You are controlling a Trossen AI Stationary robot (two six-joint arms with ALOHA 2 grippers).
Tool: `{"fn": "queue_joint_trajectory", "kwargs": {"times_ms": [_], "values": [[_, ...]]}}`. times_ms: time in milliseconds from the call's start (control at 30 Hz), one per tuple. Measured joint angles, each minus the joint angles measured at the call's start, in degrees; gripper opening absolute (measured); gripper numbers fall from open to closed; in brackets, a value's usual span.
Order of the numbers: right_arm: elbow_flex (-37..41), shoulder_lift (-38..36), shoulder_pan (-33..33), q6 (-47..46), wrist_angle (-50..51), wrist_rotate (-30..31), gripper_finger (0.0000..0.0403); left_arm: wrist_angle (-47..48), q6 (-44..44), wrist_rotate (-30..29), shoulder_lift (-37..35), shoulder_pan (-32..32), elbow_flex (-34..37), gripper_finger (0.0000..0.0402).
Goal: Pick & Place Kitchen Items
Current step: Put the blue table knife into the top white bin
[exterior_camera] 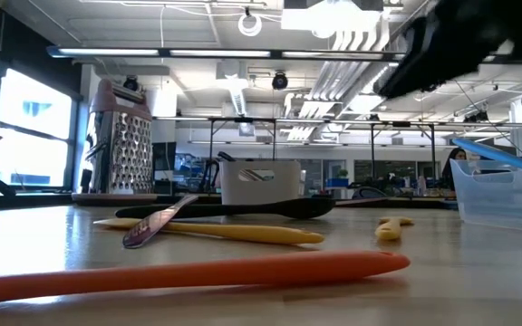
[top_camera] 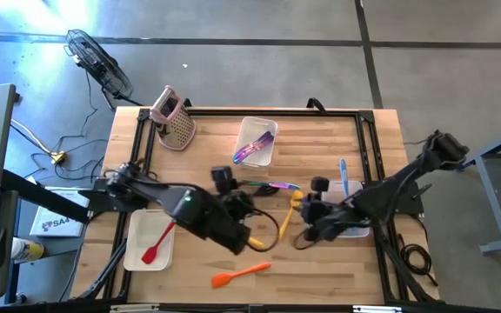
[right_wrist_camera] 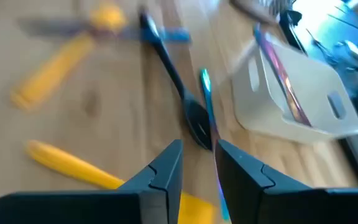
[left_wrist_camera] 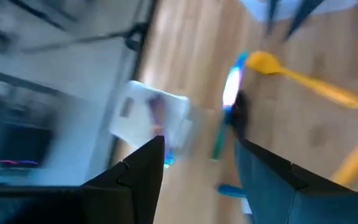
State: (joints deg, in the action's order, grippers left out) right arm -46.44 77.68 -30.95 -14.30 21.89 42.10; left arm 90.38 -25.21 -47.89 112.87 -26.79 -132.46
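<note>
Left gripper: your left gripper [left_wrist_camera: 197,168] hangs over the middle of the table [top_camera: 381,130], fingers spread with nothing between them, aimed at the loose cluster; you look set up for a pick, not a drop.
Right gripper: your right gripper [right_wrist_camera: 197,165] is moving well above the table, to the right of the black spoon [right_wrist_camera: 185,106], its fingers a narrow gap apart and empty (the two arms crowd the same pile, so watch for contact).
Loose items: the black spoon, a shiny purple spoon [exterior_camera: 157,225] and two yellow utensils [exterior_camera: 234,232] lie crossed at the centre; the overlap will likely make a clean grasp awkward.
Orange spatula [top_camera: 242,273]: alone near the front edge, well apart from the rest, probably your easiest pick.
Already sorted: a red spatula [top_camera: 157,243] lies in the white bin [top_camera: 134,252] at front left; purple pieces sit in the white bin [top_camera: 252,124] at the back; a blue utensil [top_camera: 344,176] leans in the clear bin [exterior_camera: 506,195] under the right arm.
Grater [top_camera: 174,117]: stands at the back left corner, out of the way.
</note>
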Motion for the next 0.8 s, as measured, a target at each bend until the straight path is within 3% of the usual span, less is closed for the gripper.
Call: {"fn": "queue_joint_trajectory", "kwargs": {"times_ms": [167, 433, 800], "values": [[0.0, 8.51, 3.39, 3.62, -2.44, 1.77, 0.0089, -0.3, -1.04, 11.88, -3.16, -1.0, 0.63, 0.0187], [0.01, 17.16, 8.44, 3.69, -4.5, 6.26, 0.0089, -0.32, 1.35, 13.13, -4.76, -1.79, 0.69, 0.0187], [0.0, 18.24, 6.18, 6.94, -5.63, 9.87, 0.0089, -0.37, 0.94, 14.38, -4.84, -2.2, 4.02, 0.0187]]}}
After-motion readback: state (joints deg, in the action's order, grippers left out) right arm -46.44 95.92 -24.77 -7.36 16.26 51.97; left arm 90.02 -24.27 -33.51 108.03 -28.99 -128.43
